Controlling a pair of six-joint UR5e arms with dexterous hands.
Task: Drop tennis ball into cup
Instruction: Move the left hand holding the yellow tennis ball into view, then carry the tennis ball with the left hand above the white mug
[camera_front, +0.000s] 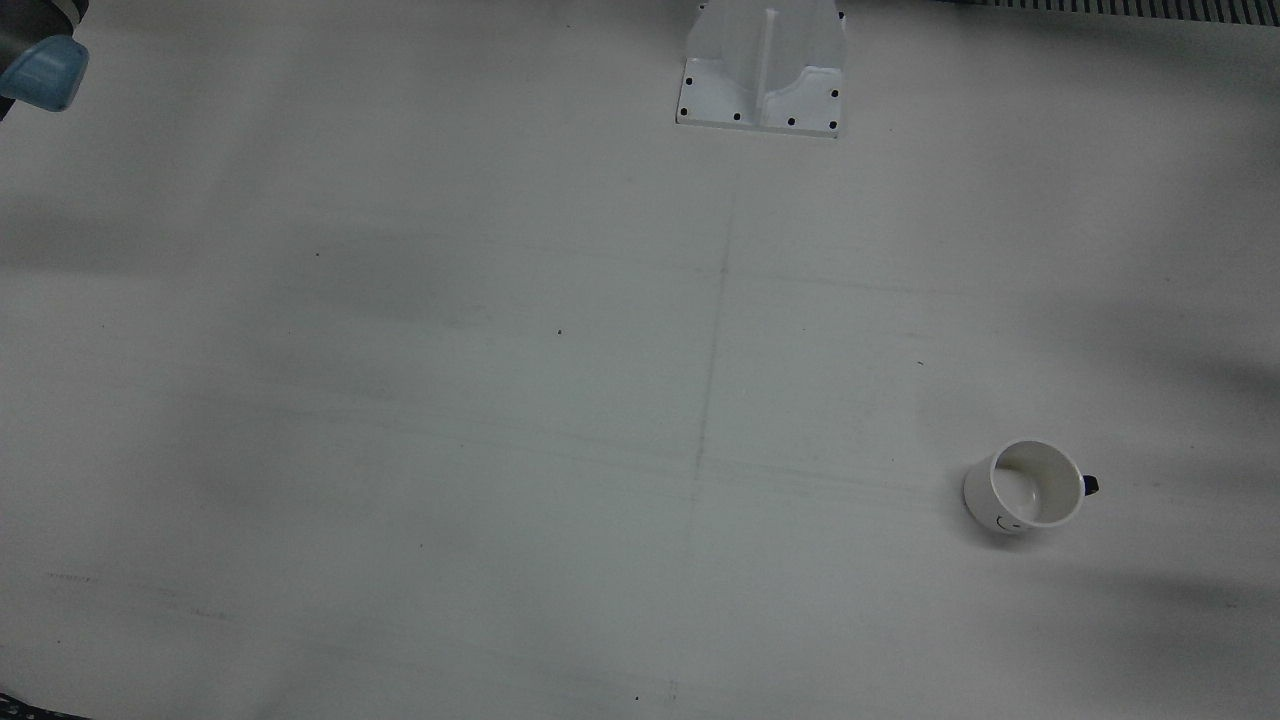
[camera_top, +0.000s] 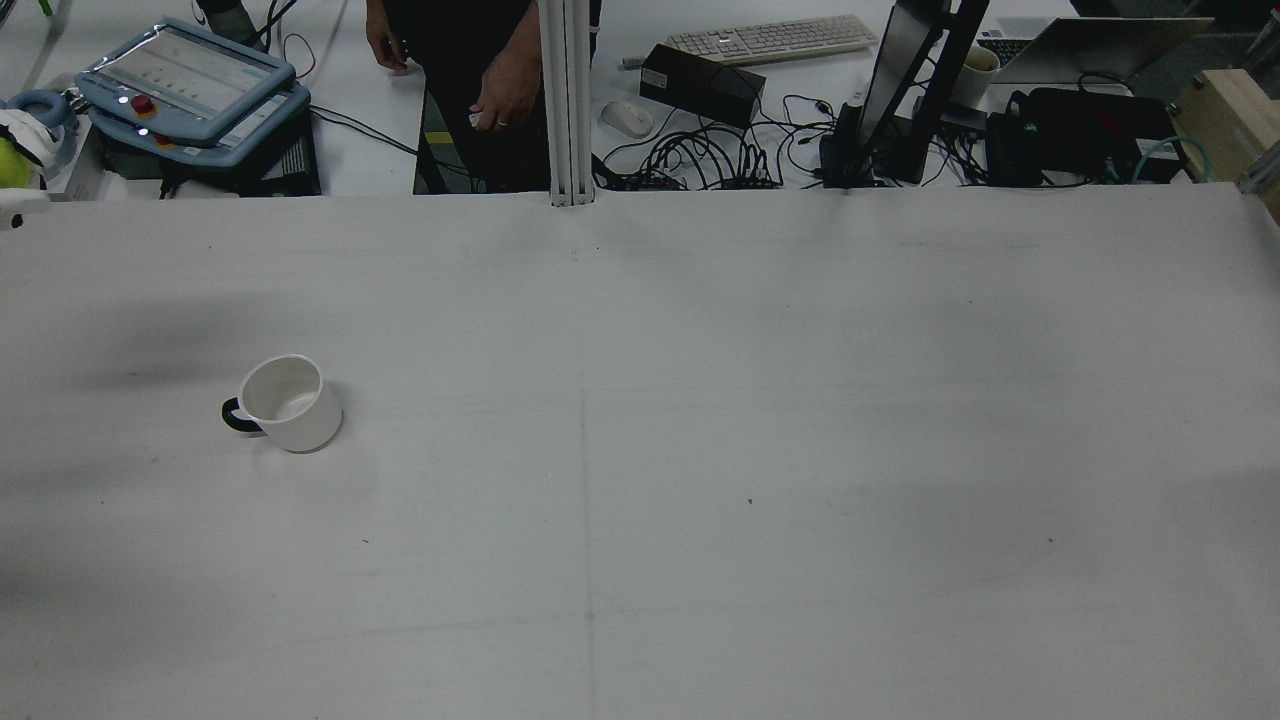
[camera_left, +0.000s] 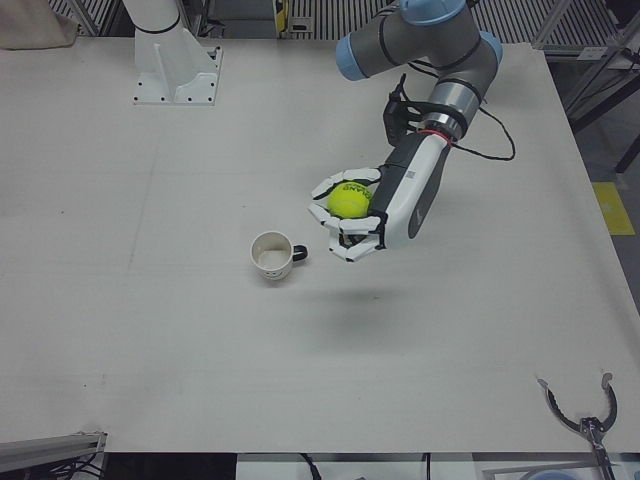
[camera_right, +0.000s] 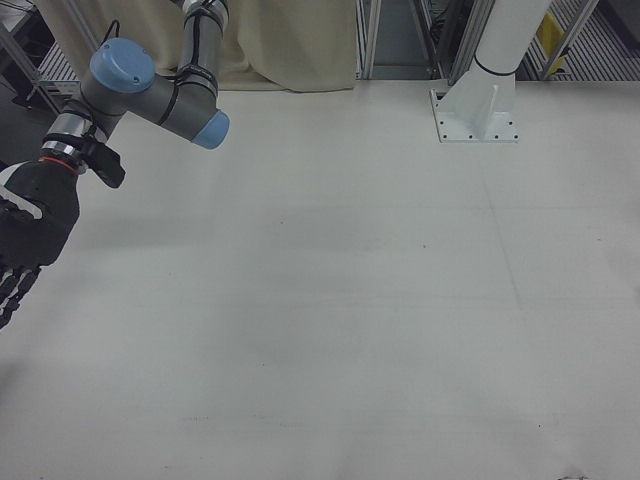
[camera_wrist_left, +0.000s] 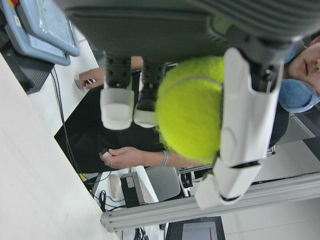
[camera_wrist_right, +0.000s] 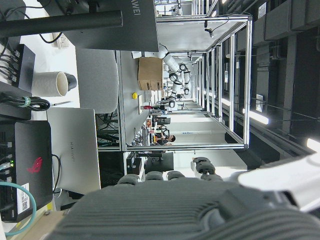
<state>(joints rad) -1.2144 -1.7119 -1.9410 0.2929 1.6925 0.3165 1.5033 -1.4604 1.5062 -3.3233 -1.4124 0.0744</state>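
we see the left hand (camera_left: 368, 212) held above the worktop (camera_left: 200, 350) with its fingers (camera_left: 355, 243) wrapped round the tennis ball (camera_left: 349, 201), grasping it. in the left-front view the ball sits in the palm, with white fingers curled over its upper side and others cupping it from below. in the left hand view the tennis ball (camera_wrist_left: 192, 112) fills the middle of the frame, one long white finger pressed along its right side and two shorter fingertips (camera_wrist_left: 117, 107) just beside its left edge.

the cup (camera_left: 271, 256) stands upright on the worktop, white with a dark handle pointing toward the hand. in that view it lies down and to the left of the ball, near but apart from the fingers, and we see nothing inside it. the rear view shows the cup (camera_top: 287, 402) alone on the left half of the worktop (camera_top: 700, 450), and the front view shows the cup (camera_front: 1026, 487) toward the right.

the right hand (camera_right: 30, 232) is dark and hangs at the left edge of the right-front view, well apart from the cup; its fingers (camera_right: 12, 283) point downward, spread and released, with nothing in them.
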